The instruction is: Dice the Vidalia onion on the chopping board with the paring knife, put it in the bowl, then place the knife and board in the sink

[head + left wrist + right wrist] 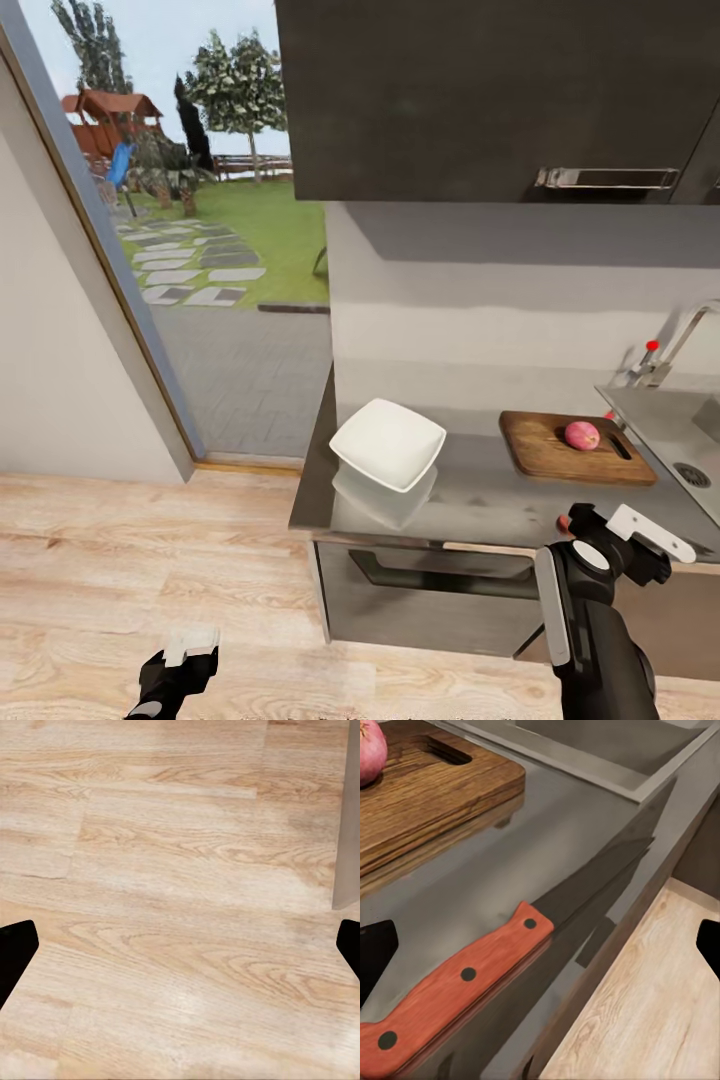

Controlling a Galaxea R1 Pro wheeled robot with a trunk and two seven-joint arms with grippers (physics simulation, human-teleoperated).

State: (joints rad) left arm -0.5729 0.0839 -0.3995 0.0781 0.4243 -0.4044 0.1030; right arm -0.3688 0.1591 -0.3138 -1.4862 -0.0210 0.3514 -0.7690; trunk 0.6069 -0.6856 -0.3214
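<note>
Onion (582,435) is already out of the sink (668,425), whole on the chopping board (574,448). Paring knife (472,975) lies near the counter (480,495) edge under the right gripper (540,945), fingers apart. Left gripper (180,945) is spread over the floor (180,870). Dicing, bowl (388,444), cleanup left.

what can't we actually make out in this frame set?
- Paring knife: right wrist view cuts off the handle end; in the head view the right gripper hides nearly all of it.
- Sink: cut by the head view's right edge, basin mostly out of frame.
- Onion on the chopping board: too small to tell whether it is cut.
- Left gripper: partly cut by the bottom edge.
</note>
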